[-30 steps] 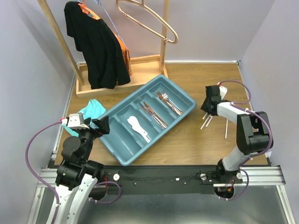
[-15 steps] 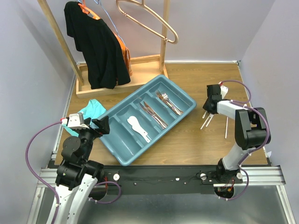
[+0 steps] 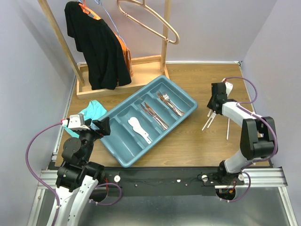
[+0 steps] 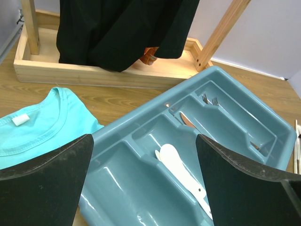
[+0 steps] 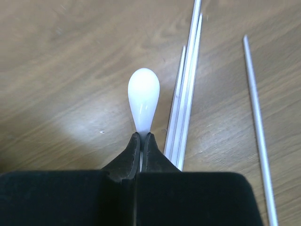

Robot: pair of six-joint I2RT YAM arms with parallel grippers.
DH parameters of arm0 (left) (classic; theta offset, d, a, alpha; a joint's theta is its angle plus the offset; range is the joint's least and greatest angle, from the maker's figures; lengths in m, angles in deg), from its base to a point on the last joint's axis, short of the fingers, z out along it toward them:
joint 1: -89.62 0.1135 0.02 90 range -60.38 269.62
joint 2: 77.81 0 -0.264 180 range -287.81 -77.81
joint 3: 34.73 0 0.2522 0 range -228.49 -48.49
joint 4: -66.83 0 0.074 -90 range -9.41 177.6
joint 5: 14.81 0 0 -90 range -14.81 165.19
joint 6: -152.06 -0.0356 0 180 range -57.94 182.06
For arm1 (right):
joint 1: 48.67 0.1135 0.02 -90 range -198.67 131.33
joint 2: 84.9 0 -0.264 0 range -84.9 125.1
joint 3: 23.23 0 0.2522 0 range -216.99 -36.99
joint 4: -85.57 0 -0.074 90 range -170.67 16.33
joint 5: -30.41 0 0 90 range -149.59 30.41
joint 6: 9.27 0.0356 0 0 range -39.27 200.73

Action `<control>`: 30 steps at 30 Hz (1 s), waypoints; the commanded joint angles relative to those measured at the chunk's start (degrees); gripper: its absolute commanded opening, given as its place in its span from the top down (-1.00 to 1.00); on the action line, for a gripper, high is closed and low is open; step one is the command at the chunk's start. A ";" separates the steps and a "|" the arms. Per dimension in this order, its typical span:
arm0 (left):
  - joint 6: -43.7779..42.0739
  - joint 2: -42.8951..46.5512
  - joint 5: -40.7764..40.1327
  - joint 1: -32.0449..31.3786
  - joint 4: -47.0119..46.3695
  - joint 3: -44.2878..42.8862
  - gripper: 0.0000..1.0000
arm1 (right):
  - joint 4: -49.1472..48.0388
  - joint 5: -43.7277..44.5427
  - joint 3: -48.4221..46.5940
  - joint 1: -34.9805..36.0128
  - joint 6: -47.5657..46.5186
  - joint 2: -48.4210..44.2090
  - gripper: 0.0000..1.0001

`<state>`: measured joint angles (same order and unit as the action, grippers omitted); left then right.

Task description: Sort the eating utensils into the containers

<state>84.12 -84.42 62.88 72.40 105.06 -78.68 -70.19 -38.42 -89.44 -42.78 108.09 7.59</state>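
Three compartments of the teal-blue plastic tray (image 3: 116,135) hold cutlery (image 3: 154,115). The right gripper (image 5: 141,136) pinches a white plastic spoon (image 5: 143,101). Pale thin chopsticks (image 5: 187,84) lie outside. The left gripper (image 4: 143,141) is wide open and empty.

The worktop (image 5: 70,56) is showing warm brown wood grain. The tray (image 3: 117,143) is looking teal-blue, with forks (image 3: 171,106) glinting coppery and knives (image 3: 156,117) silver. A spoon (image 5: 143,101) is shining glossy white beside pale chopsticks (image 5: 186,94), against matte black fingers (image 5: 129,157). A garment (image 3: 96,47) is showing black and a cloth (image 4: 42,127) turquoise.
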 commanded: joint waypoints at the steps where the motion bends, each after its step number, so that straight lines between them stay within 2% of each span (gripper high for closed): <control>1: -0.80 -0.59 1.15 0.34 -1.00 -0.21 -0.98 | 0.59 -1.56 -3.36 0.96 -5.46 -7.31 0.98; 5: -0.80 -0.77 1.33 0.34 -1.00 -0.21 -0.98 | 0.16 -6.39 -5.29 5.79 -9.32 -10.57 0.98; 12: -0.80 -0.77 1.33 0.42 -1.00 -0.13 -0.98 | -2.74 -11.67 -9.42 21.85 -12.15 -9.79 0.99; 21: -0.71 -0.51 1.16 0.43 -0.74 -0.30 -0.98 | -8.19 -18.61 -16.10 38.73 -15.49 -0.04 0.98; 30: -0.79 -0.16 1.07 0.43 -0.65 -0.30 -0.98 | -5.56 -22.22 -25.24 48.50 -14.08 13.41 0.92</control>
<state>84.12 -84.94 63.18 72.40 105.09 -78.68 -77.53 -57.81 -110.44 2.42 94.06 15.89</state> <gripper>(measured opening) 0.992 0.026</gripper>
